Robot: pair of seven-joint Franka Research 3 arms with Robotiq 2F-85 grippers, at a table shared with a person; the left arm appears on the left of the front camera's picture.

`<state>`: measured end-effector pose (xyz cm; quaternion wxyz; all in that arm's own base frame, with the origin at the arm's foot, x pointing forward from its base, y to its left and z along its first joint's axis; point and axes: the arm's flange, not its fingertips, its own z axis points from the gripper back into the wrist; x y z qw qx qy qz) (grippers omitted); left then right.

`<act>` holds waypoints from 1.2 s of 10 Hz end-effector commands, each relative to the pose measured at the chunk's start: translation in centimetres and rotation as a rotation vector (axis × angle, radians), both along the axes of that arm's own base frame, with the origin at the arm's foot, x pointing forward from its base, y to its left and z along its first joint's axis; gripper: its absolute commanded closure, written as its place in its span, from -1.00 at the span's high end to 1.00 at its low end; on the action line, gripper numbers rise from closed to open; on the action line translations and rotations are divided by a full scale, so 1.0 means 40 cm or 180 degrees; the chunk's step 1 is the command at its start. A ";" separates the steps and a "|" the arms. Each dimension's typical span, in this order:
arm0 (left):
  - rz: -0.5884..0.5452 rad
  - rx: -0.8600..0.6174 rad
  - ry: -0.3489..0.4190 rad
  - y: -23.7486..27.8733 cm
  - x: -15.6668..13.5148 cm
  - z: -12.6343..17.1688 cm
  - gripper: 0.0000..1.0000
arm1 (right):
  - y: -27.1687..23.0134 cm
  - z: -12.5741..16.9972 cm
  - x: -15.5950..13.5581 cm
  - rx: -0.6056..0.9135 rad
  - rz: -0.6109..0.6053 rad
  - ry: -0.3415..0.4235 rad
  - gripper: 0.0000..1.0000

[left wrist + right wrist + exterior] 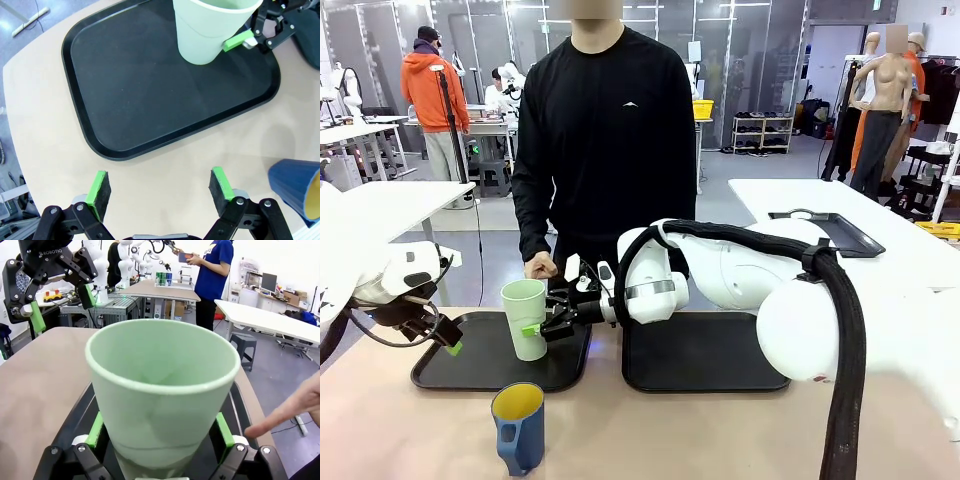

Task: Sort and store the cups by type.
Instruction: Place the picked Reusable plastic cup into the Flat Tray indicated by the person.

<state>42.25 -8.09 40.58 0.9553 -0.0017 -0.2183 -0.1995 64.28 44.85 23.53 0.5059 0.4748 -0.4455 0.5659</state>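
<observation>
A tall mint-green tumbler (525,318) stands upright at the right end of the left black tray (450,375). My right gripper (542,326) reaches in from the right, its green pads spread wide on either side of the tumbler (160,390), close against its wall. The blue mug (519,428), yellow inside, stands on the bare table near the front edge and shows at the right edge (296,187) of the left wrist view. My left gripper (445,340) hangs open and empty over the table just in front of the tray's (125,100) left end.
A second black tray (700,355) lies right of the first, under my right arm. The person stands at the far side with one hand (540,265) in the air just behind the tumbler, a finger (280,415) held out.
</observation>
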 end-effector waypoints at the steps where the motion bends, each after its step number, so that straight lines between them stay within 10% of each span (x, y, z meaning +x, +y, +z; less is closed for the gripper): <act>1: 0.0003 -0.0008 0.0018 0.003 -0.001 0.002 1.00 | -0.048 0.008 -0.011 -0.0005 0.0025 0.0070 1.00; 12: 0.0003 -0.0008 0.0018 0.003 -0.001 0.002 1.00 | -0.133 0.008 -0.002 0.0014 0.0062 0.0188 1.00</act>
